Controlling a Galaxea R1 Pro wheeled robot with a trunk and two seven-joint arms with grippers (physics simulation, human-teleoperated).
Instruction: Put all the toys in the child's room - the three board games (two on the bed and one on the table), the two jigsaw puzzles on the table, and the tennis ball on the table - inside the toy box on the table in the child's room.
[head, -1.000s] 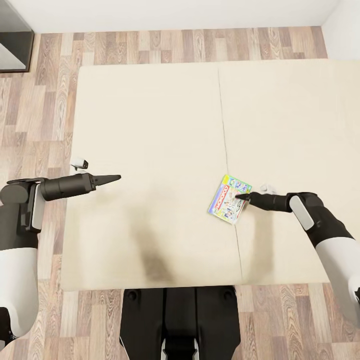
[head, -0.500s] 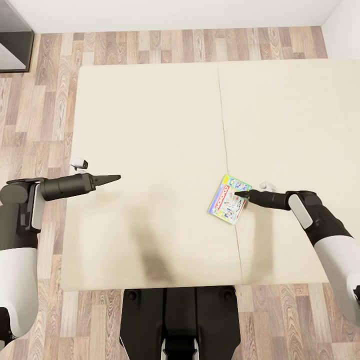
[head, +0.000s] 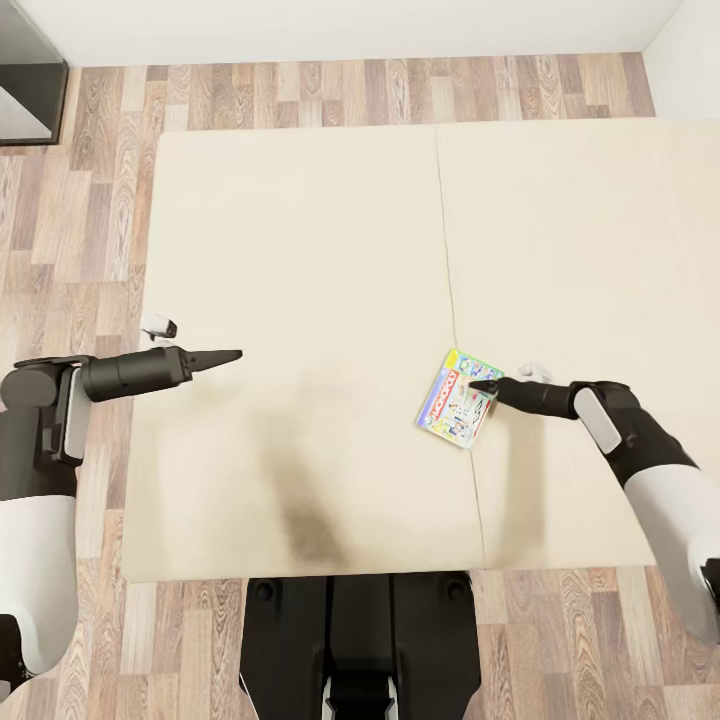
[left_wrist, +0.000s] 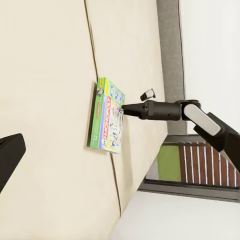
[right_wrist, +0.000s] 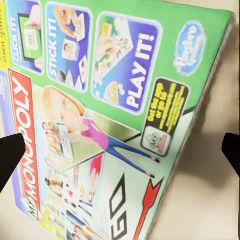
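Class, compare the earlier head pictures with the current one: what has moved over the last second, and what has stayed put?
The right gripper moved only very slightly over the board game, its fingers apart in the right wrist view. Nothing was grasped. The game, the bed and the left gripper stayed as they were.

The white-and-green board game box (right_wrist: 115, 125) reads "MONOPOLY" up its red stripe, with "CLICK IT!", "STICK IT!", "PLAY IT!" on blue panels and "GO" below.

Right pincer (left_wrist: 125, 108) seemingly touching board game (left_wrist: 106, 122)
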